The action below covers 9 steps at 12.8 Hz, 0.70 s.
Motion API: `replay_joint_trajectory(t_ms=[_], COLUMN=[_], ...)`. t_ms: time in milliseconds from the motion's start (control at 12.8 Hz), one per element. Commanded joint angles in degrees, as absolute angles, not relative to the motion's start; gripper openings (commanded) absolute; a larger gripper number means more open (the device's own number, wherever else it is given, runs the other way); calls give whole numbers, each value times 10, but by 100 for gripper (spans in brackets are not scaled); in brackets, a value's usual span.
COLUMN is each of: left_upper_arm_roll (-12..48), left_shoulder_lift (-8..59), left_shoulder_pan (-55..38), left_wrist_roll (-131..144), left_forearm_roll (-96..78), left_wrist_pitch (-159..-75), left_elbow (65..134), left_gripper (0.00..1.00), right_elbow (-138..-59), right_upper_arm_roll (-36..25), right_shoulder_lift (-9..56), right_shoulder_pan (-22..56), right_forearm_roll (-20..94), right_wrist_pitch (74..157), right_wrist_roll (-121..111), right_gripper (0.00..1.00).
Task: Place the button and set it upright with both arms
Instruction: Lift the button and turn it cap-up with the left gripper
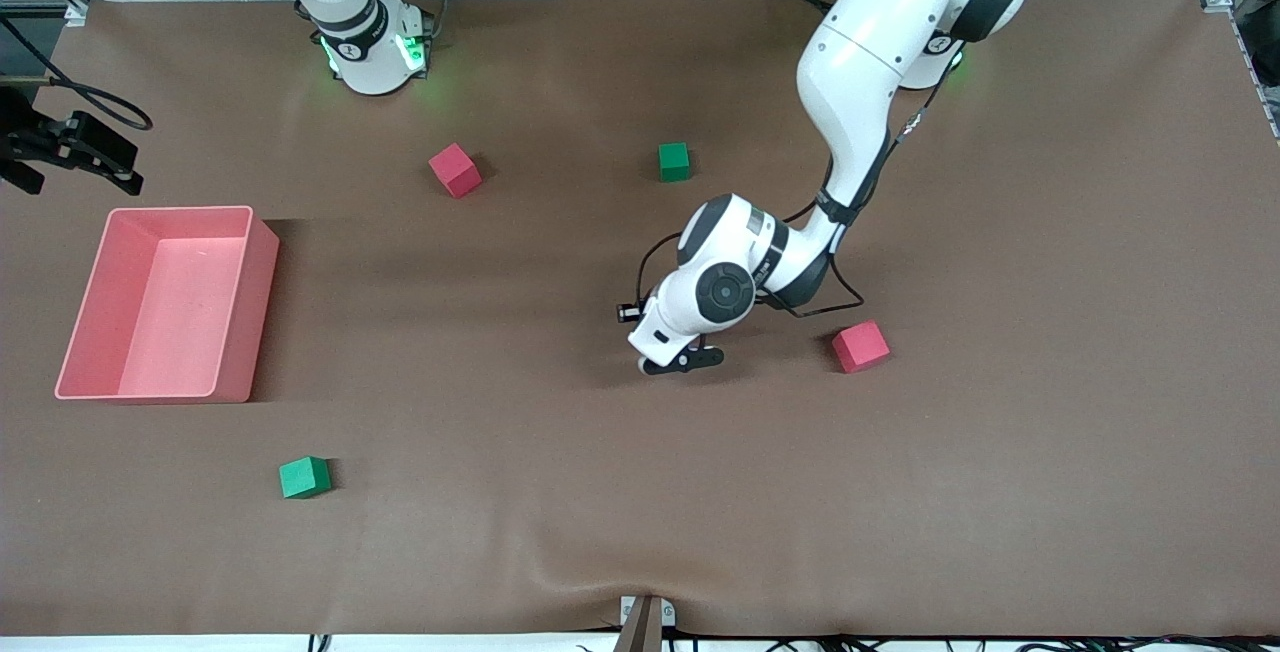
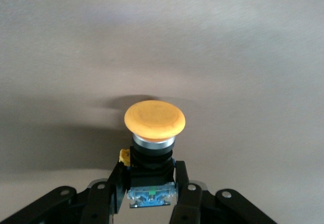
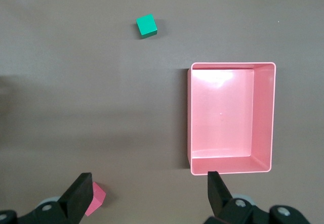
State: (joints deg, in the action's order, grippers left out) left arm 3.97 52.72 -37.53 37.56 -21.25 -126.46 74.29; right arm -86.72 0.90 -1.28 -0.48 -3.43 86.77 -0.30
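Note:
The button [image 2: 154,120] has a round orange cap on a black body with a blue base. My left gripper [image 2: 150,172] is shut on its black body, and the cap points away from the wrist. In the front view the left gripper [image 1: 686,360] is low over the middle of the brown table, and the hand hides the button. I cannot tell whether the button touches the table. My right gripper [image 3: 147,183] is open and empty, high over the table between the pink bin [image 3: 263,171] and a pink cube [image 3: 96,199]. It is at the left edge of the front view.
The pink bin [image 1: 262,262] stands toward the right arm's end. One pink cube [image 1: 860,346] lies beside the left gripper and another [image 1: 455,170] near the right arm's base. One green cube [image 1: 674,161] lies near the bases and another [image 1: 304,477] nearer the front camera.

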Motion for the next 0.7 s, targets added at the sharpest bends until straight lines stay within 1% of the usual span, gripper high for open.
replay_joint_trajectory(t_ms=[0,157,470,548,626], left_upper_arm_roll=[-31,-109,-239,-254,-255], left_shoulder_lift=[501,493,497,500,500], left_shoulder_pan=[-444,-514,-654,-676,-681], left_wrist_roll=[422,436,503,539,581], left_forearm_roll=[-211,-212,-159,-127,-87], left_wrist_pitch=[-1272,-1272,-1282,-1283,-1285], left_elbow=[740,740,743,744,744], left_gripper=[0,0,0,0,0], right_elbow=[-852,-853,-854,-854,-854], right_upper_arm_roll=[15,15,15,14,13], right_shoulder_lift=[-5,-5,-5,-5,-5], right_shoulder_pan=[-13,-13,-15,-18,-18], right_forearm_roll=[-35,-34,-23,-12,-11], right_wrist_pitch=[859,860,859,859,858], right_wrist_roll=[-7,-4,-1,-1,-1], right_gripper=[100,100,100,100,100])
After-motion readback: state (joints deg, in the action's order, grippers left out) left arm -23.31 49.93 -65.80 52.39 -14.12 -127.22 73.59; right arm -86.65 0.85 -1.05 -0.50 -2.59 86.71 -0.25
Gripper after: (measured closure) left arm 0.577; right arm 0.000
